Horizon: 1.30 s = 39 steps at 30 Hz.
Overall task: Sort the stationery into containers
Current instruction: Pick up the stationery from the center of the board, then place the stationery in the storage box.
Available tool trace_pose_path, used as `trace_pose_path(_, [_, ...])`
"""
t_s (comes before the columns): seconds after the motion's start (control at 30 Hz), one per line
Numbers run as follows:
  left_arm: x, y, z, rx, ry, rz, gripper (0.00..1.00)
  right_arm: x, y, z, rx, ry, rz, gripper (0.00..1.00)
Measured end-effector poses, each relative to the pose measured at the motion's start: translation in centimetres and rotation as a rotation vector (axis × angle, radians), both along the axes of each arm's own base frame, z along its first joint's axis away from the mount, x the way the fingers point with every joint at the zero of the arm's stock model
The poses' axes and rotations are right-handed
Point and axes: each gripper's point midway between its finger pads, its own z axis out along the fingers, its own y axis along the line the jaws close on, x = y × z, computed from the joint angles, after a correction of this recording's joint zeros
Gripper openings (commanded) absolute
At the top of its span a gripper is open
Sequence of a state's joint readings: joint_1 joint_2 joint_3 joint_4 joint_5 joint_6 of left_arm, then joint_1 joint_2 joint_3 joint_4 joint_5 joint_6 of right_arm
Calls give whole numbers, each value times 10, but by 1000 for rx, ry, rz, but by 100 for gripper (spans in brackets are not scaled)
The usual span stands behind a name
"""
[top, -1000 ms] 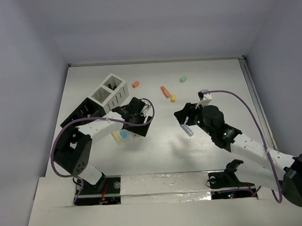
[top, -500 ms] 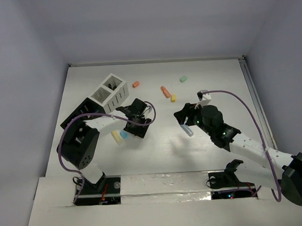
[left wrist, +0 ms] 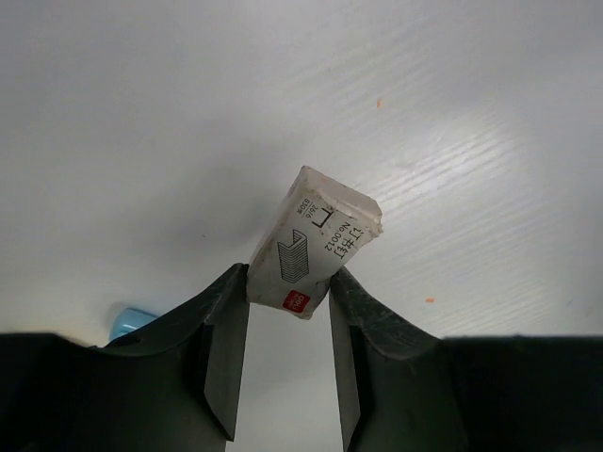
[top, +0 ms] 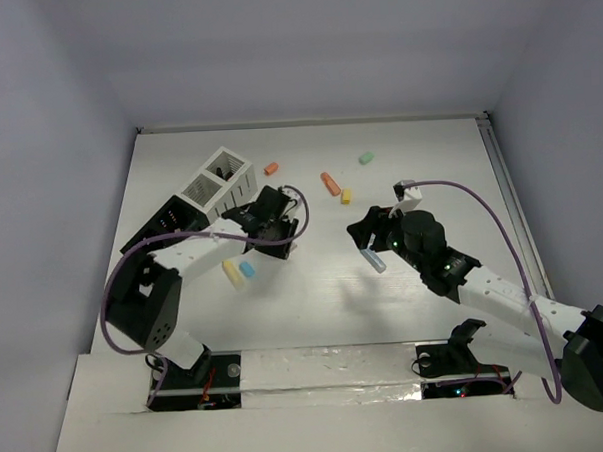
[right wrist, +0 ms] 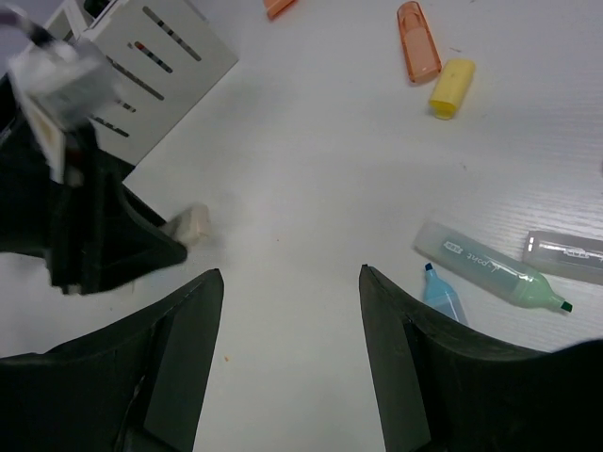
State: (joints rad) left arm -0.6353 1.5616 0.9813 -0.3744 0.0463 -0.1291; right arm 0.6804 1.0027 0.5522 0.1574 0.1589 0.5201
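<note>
My left gripper (left wrist: 288, 282) is shut on a small white staple box (left wrist: 316, 240) and holds it just above the table; in the top view the gripper (top: 280, 242) is just right of the white container (top: 220, 182) and the black container (top: 166, 222). A yellow block (top: 233, 274) and a blue block (top: 247, 269) lie beside it. My right gripper (right wrist: 289, 278) is open and empty, hovering mid-table (top: 363, 235). A blue marker (right wrist: 441, 298) and a green marker (right wrist: 490, 266) lie by its right finger.
An orange marker (top: 331, 183), a yellow piece (top: 346, 196), an orange piece (top: 271, 168) and a green piece (top: 366, 157) lie at the back of the table. A clear cap (right wrist: 565, 256) lies near the green marker. Walls close in the table on three sides.
My left gripper has moved away from the near edge, closer to the white container, with the staple box in it. The right arm has not moved.
</note>
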Motion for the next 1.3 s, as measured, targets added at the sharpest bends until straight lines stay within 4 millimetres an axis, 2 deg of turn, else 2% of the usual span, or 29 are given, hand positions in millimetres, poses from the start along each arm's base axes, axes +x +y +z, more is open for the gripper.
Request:
trace_pose_path(0.1, [25, 6, 48, -90, -134, 104, 7, 0, 1, 0, 1, 1, 4, 66])
trace_pose_path(0.17, [46, 28, 87, -151, -251, 230, 8, -1, 1, 0, 2, 2, 10, 66])
trace_pose_path(0.23, [64, 63, 128, -206, -373, 383, 11, -2, 2, 0, 4, 3, 15, 66])
trace_pose_path(0.3, [72, 103, 162, -246, -481, 532, 15, -2, 3, 0, 5, 4, 20, 66])
trace_pose_path(0.37, [74, 147, 186, -259, -572, 684, 17, -3, 4, 0, 6, 5, 27, 66])
trace_pose_path(0.43, [69, 177, 196, -257, -622, 787, 18, -4, 5, 0, 8, 7, 33, 66])
trace_pose_path(0.5, [65, 198, 196, -249, -638, 854, 18, -4, 5, 0, 9, 7, 38, 66])
trace_pose_path(0.6, [64, 218, 184, -225, -619, 917, 18, -5, 6, 0, 10, 8, 42, 66])
trace_pose_path(0.8, [58, 248, 138, -151, -513, 1003, 20, -5, 7, 0, 10, 9, 45, 66])
trace_pose_path(0.97, [55, 249, 120, -135, -467, 995, 31, -6, 7, -1, 10, 11, 49, 66])
trace_pose_path(1.17, [57, 249, 115, -132, -462, 985, 39, -5, 8, -9, -5, 32, 52, 67])
trace_pose_path(1.27, [58, 250, 114, -128, -461, 982, 48, -5, 8, -10, -6, 32, 51, 67])
trace_pose_path(1.3, [58, 250, 114, -126, -461, 980, 56, -5, 8, -10, -7, 33, 51, 67])
